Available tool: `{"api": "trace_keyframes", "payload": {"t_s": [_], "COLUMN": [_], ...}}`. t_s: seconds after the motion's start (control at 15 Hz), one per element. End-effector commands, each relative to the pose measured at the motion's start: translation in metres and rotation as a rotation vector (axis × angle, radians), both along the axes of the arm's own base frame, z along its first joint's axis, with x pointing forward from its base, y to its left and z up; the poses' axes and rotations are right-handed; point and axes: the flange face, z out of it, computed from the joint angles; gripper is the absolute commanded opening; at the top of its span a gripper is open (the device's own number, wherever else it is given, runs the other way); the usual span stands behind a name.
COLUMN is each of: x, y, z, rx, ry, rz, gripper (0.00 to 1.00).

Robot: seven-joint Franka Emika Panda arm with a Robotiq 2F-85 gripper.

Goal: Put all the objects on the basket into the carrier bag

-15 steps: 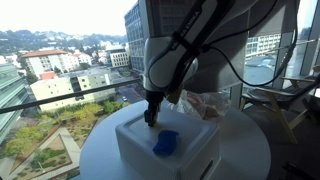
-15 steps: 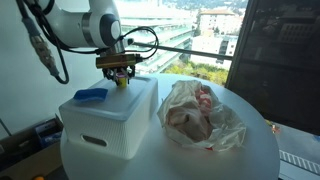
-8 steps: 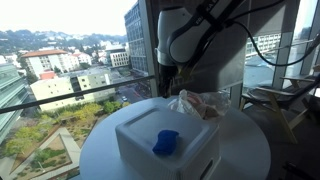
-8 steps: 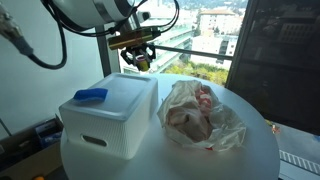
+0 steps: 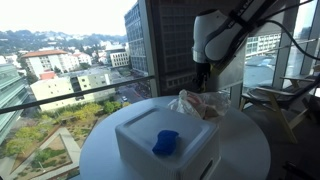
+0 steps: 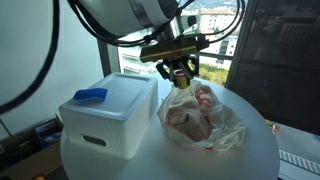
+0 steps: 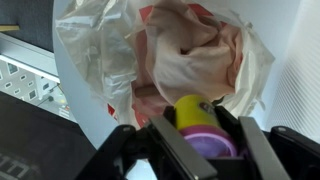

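Observation:
My gripper [image 7: 196, 135] is shut on a small yellow and purple cup-like object [image 7: 200, 125], held above the open mouth of the crumpled translucent carrier bag [image 7: 190, 55]. In an exterior view the gripper [image 6: 181, 74] hangs just over the bag [image 6: 200, 118]; in the other it [image 5: 204, 72] is above the bag [image 5: 200, 104]. The white upturned basket [image 5: 168, 140] carries a blue object [image 5: 165, 142] on top, also seen in an exterior view [image 6: 90, 95] on the basket [image 6: 110, 115].
Everything stands on a round white table [image 6: 255, 150] beside large windows. A dark frame or chair [image 5: 275, 105] stands behind the table. The table edge drops off close to the basket.
The gripper has risen off the basket and carried the yellow and purple object sideways, from over the basket to over the carrier bag.

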Motion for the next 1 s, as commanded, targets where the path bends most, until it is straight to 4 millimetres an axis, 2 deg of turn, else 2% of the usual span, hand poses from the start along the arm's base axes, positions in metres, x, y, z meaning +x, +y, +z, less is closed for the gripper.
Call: {"api": "trace_keyframes", "payload": {"t_s": [0.0,0.13,0.27,0.33,0.4,0.53,0.6,0.67,0.8,0.93], "x": [0.016,0.027,0.035,0.038,0.040,0.038,0.036,0.033,0.025,0.009], "y": [-0.026,-0.036,-0.043,-0.044,-0.043,-0.040,-0.040,-0.039,-0.026,0.003], "z": [-0.059,-0.093,-0.115,-0.118,-0.115,-0.093,-0.072,-0.053,-0.012,0.021], "rx": [-0.002,-0.006,-0.023,-0.026,-0.028,-0.049,-0.085,-0.121,-0.150,-0.080], "ry": [-0.001,0.008,0.021,0.020,0.007,-0.026,-0.052,-0.062,-0.125,-0.134], "rz": [-0.039,-0.054,-0.061,-0.057,-0.048,-0.025,-0.018,-0.003,0.028,0.088], "gripper": [0.22,0.21,0.22,0.71,0.73,0.84,0.94,0.99,1.00,1.00]}}
